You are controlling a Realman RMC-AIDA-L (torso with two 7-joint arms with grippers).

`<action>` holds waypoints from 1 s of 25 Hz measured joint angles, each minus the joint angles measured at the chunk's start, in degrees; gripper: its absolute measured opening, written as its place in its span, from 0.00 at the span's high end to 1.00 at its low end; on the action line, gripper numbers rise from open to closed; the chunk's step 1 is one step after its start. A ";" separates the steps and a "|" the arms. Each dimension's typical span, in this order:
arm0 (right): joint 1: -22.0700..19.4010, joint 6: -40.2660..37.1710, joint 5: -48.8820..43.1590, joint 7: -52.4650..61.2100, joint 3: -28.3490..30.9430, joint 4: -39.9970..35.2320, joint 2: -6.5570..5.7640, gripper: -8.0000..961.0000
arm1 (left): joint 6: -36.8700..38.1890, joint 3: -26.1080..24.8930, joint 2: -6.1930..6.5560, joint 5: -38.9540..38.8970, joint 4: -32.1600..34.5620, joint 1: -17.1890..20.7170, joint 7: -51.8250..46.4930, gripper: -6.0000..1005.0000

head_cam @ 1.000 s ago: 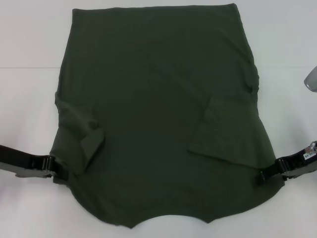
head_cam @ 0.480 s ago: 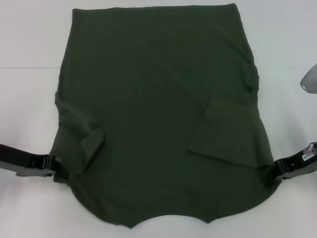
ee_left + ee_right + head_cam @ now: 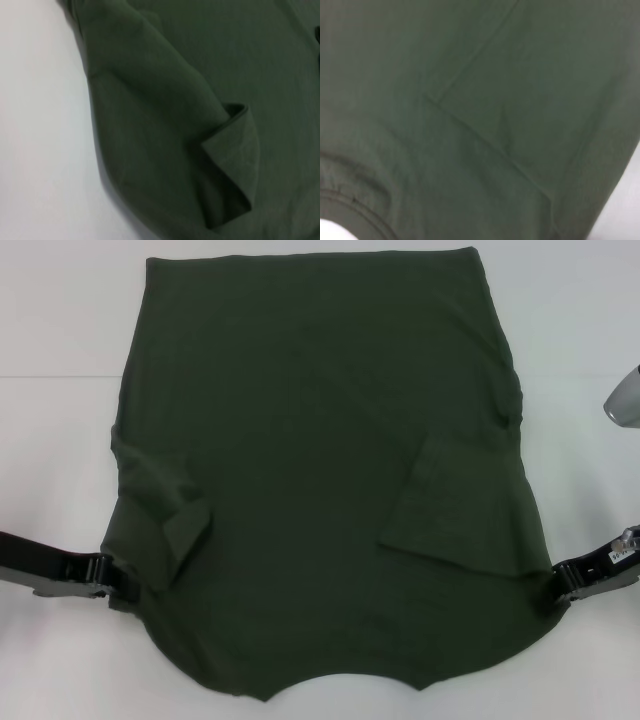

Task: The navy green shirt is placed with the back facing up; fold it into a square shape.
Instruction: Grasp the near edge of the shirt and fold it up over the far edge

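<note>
The navy green shirt (image 3: 320, 440) lies flat on the white table with its plain back up, hem far from me and neckline (image 3: 335, 685) near me. Both short sleeves are folded inward onto the body, the left sleeve (image 3: 165, 515) and the right sleeve (image 3: 460, 510). My left gripper (image 3: 118, 582) sits at the shirt's left shoulder edge, touching the cloth. At the right shoulder edge my right gripper (image 3: 553, 588) meets the cloth. The left wrist view shows the shirt (image 3: 200, 75) and its folded sleeve cuff (image 3: 235, 150). In the right wrist view the shirt (image 3: 480, 100) fills the picture, with the collar (image 3: 350, 205) in one corner.
The white table (image 3: 60, 390) shows bare strips on either side of the shirt and beyond its hem. A grey rounded object (image 3: 625, 400) pokes in at the right edge of the head view.
My right gripper has closed its jaws, and its black tip that lay over the cloth no longer shows. The left gripper and the shirt have stayed put.
</note>
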 joint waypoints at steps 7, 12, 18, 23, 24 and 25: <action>0.17 -3.94 0.46 -1.59 0.36 -0.94 -0.29 0.93 | 1.73 -0.26 0.94 -1.08 -0.32 0.50 0.48 0.96; 0.14 -8.09 0.52 -3.35 0.43 -1.62 -0.17 0.93 | 4.51 -0.75 1.64 -1.42 -0.79 0.66 0.98 0.96; -0.05 -13.26 0.62 -6.77 0.40 -1.63 -0.16 0.93 | 10.26 -1.89 2.27 -1.43 -0.87 0.99 2.06 0.96; -0.38 -16.44 0.55 -9.53 0.03 -1.63 -0.22 0.93 | 14.80 -2.26 3.11 -1.42 -2.33 1.45 2.46 0.96; -0.40 -17.06 0.43 -10.07 -0.01 -1.63 -0.23 0.93 | 15.39 -2.27 3.24 -1.41 -2.99 1.45 2.68 0.96; -0.40 -17.49 0.31 -10.44 -0.03 -1.63 -0.23 0.93 | 16.05 -2.27 3.31 -1.35 -3.61 1.43 2.92 0.96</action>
